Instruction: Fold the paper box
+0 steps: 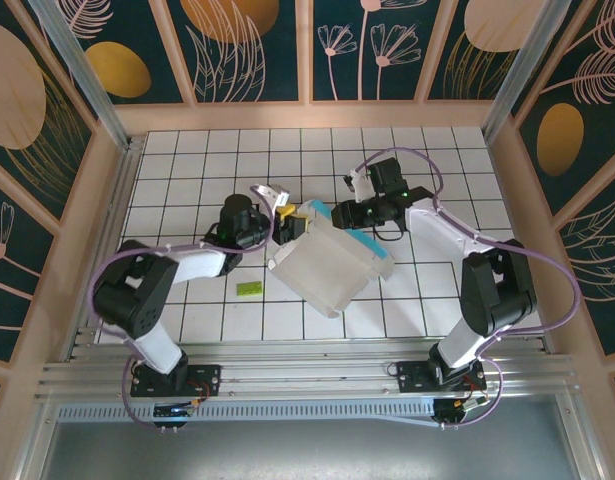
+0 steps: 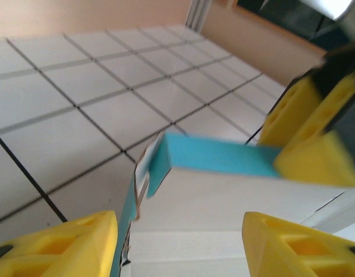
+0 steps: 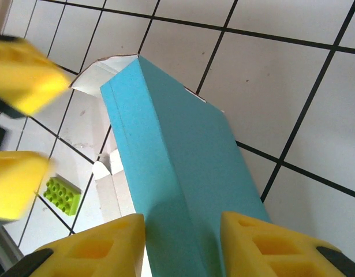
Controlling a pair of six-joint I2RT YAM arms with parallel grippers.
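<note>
the paper box [image 1: 322,270] lies near the middle of the white tiled worktop [image 1: 187,160], turned at an angle to the tile lines, its whitish face up. at its far corner a blue flap [image 3: 177,156] stands up off the sheet, folded into a ridge, and a blue strip [image 1: 372,245] shows along the far right edge. the right tool [image 3: 183,222] reaches in from the right to that far corner. its yellow fingers [image 3: 96,248] stand on either side of the blue flap, which fills the gap between them; whether they pinch the card i cannot tell. the left tool [image 2: 178,222] meets the same corner from the left, its fingers [image 2: 67,245] wide apart, with the box's white panel and the raised blue edge seen in the gap and nothing clamped. the tips of the two tools are near each other over the corner. a small green studded brick [image 1: 250,288] lies on the worktop near the box's near left edge, not touching it. dark panels with leaf patterns wall in the worktop on three sides.
</note>
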